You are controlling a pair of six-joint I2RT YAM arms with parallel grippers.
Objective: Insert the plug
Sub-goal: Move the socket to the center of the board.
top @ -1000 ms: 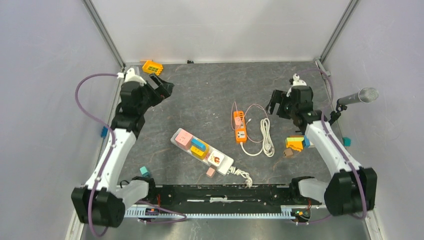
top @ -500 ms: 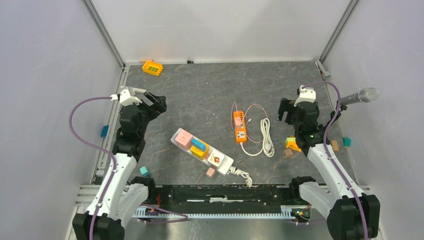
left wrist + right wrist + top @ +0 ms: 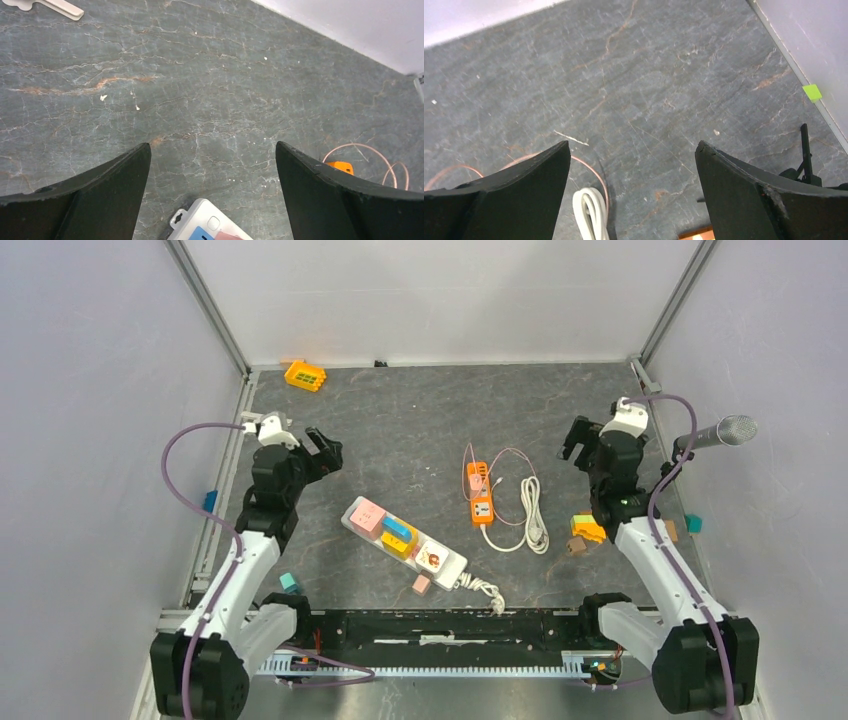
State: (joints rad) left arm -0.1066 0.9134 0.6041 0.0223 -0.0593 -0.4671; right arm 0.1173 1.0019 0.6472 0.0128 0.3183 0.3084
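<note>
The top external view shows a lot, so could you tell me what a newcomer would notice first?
The white power strip, crowded with colourful plugs, lies slantwise at the near centre. Right of it sit an orange adapter and a coiled white cable. The left hand and right hand hang open either side, empty.

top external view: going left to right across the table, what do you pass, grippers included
left gripper → white power strip → orange socket block → white coiled cord → right gripper → microphone
</note>
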